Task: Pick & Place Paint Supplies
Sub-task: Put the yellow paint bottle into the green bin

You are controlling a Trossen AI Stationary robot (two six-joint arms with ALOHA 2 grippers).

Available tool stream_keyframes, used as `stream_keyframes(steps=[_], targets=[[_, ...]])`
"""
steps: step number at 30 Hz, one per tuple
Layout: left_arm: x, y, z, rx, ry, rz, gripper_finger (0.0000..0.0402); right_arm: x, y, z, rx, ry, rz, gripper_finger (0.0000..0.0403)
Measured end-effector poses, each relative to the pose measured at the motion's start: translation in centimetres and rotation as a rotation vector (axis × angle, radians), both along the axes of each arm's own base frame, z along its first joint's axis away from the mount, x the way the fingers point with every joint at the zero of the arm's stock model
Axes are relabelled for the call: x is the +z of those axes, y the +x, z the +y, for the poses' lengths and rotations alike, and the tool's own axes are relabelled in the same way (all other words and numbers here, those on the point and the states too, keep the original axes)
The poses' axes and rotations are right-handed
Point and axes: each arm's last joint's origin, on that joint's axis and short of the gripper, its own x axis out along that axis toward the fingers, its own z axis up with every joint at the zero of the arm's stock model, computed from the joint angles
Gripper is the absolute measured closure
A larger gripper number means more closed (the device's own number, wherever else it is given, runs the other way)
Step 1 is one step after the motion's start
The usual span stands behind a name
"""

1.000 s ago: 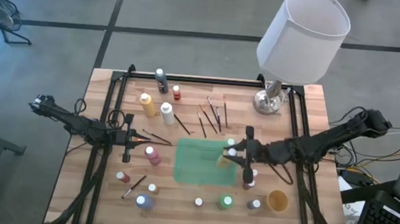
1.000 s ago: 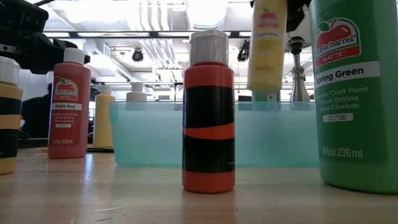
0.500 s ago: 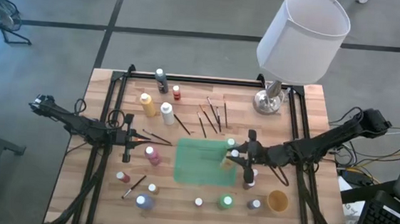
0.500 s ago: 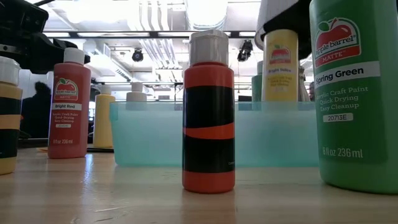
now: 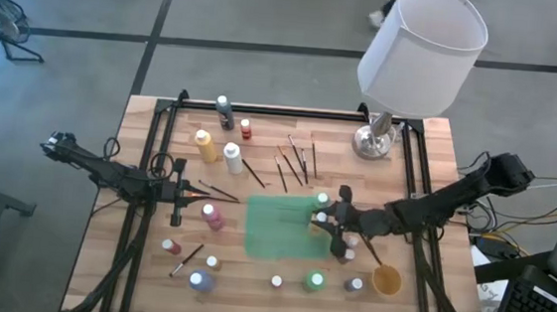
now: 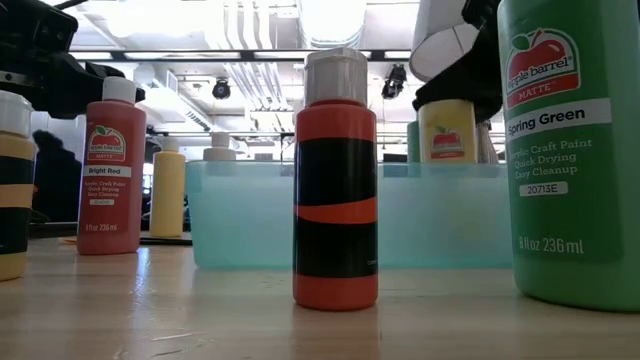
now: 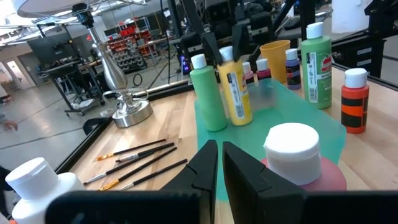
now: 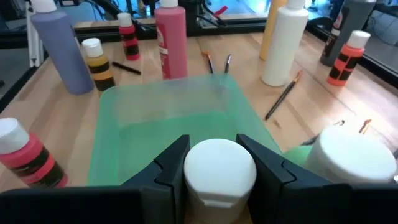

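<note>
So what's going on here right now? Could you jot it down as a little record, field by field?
Right gripper: shut on the yellow paint bottle, holding it upright by its white cap inside the green tray
Already in tray: green paint bottle, beside the yellow one
Left gripper: shut, empty, waiting at the table's left side
Still outside the tray: brushes, red-and-black bottle
Nearby: lamp

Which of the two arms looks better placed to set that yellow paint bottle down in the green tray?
The right one. Its gripper is closed on the yellow bottle, already over the green tray. The left gripper waits outside the tray with fingers shut and empty.
</note>
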Motion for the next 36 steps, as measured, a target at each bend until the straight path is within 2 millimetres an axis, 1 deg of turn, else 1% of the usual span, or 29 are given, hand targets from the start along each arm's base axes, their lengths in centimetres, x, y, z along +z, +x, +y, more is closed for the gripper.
stream_keyframes(steps=[5,11,23,25,30,36], targets=[[0.0,0.0,0.0,0.0,0.0,0.0,0.0371,0.07,0.48,0.19,0.007,-0.018,0.007,0.0296],[0.0,0.0,0.0,0.0,0.0,0.0,0.0371,0.4,0.09,0.06,0.016,-0.029,0.014,0.0296],[0.0,0.0,0.0,0.0,0.0,0.0,0.0371,0.21,-0.06,-0.06,-0.009,-0.041,0.034,0.0294],[0.0,0.0,0.0,0.0,0.0,0.0,0.0371,0.19,-0.07,-0.07,-0.012,-0.044,0.035,0.0278],[0.0,0.0,0.0,0.0,0.0,0.0,0.0371,0.17,-0.09,-0.09,-0.015,-0.046,0.036,0.0221],[0.0,0.0,0.0,0.0,0.0,0.0,0.0371,0.56,0.13,0.02,-0.008,-0.051,0.038,0.0181]])
